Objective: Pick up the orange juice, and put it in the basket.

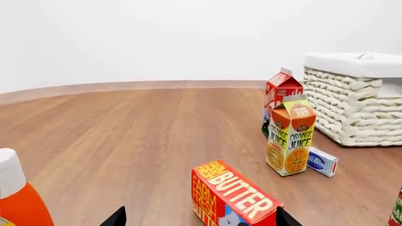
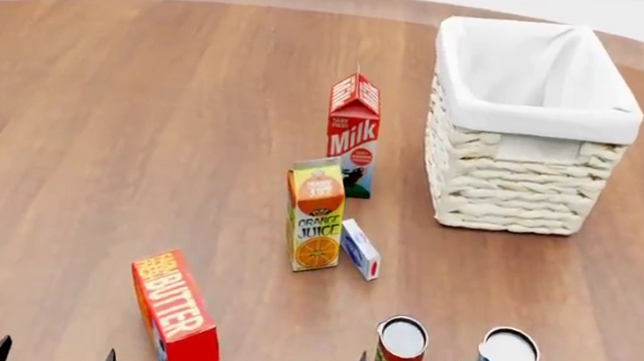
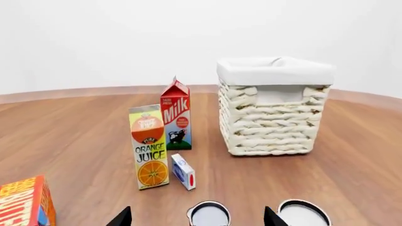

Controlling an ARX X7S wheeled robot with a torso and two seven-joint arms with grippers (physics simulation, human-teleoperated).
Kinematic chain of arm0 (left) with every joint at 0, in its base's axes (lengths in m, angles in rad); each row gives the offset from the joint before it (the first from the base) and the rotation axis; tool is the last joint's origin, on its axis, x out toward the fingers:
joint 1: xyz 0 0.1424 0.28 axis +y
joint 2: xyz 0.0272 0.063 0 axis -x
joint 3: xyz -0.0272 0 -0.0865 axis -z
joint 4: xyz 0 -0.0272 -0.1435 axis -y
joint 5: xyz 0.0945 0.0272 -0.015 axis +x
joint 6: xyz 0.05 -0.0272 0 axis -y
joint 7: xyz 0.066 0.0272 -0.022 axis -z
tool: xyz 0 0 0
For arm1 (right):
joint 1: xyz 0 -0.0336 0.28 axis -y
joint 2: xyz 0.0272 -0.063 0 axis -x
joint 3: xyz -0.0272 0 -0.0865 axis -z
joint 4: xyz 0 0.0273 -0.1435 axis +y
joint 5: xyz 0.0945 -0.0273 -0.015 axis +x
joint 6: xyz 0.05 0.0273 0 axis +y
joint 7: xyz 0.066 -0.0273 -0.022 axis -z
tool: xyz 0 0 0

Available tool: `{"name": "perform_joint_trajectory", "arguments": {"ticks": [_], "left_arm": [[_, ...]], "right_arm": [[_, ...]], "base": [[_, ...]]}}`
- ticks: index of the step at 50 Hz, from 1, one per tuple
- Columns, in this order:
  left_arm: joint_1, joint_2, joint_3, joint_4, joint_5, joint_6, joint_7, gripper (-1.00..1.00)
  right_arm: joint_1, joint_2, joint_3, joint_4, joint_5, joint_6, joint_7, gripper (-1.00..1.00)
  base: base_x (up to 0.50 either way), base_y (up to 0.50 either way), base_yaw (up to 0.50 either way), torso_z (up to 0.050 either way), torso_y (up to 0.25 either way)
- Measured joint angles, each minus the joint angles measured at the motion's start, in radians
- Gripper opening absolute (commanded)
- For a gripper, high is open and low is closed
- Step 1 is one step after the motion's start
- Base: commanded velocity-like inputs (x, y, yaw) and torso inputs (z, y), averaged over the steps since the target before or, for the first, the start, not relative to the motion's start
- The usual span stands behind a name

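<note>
The orange juice carton [image 3: 149, 147] reads "ORANGE JUICE" on its front, above an orange-slice picture; a small dark logo above the words is too small to read. The red-and-white carton [image 3: 176, 113] behind it reads "Milk" in white script, with fine print above and below that can't be made out. The red box [image 1: 234, 196] reads "BUTTER" in big white letters and "FARM FRESH" in yellow on its end; print on the small blue-and-white box [image 2: 361, 249] and the two cans is unreadable.

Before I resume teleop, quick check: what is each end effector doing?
Left end effector: open, holding nothing.
Right end effector: open, holding nothing.
</note>
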Motion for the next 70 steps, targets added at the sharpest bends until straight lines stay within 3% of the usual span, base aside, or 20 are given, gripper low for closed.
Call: {"name": "perform_joint_trajectory", "arguments": {"ticks": [70], "left_arm": [[-0.008, -0.049, 0.059, -0.004, -0.049, 0.011, -0.057, 1.0]], "right_arm": [[-0.007, 0.052, -0.072, -0.004, 0.05, -0.025, 0.056, 1.0]], "base": [[0.28, 0.0, 0.0, 0.0, 0.0]]}}
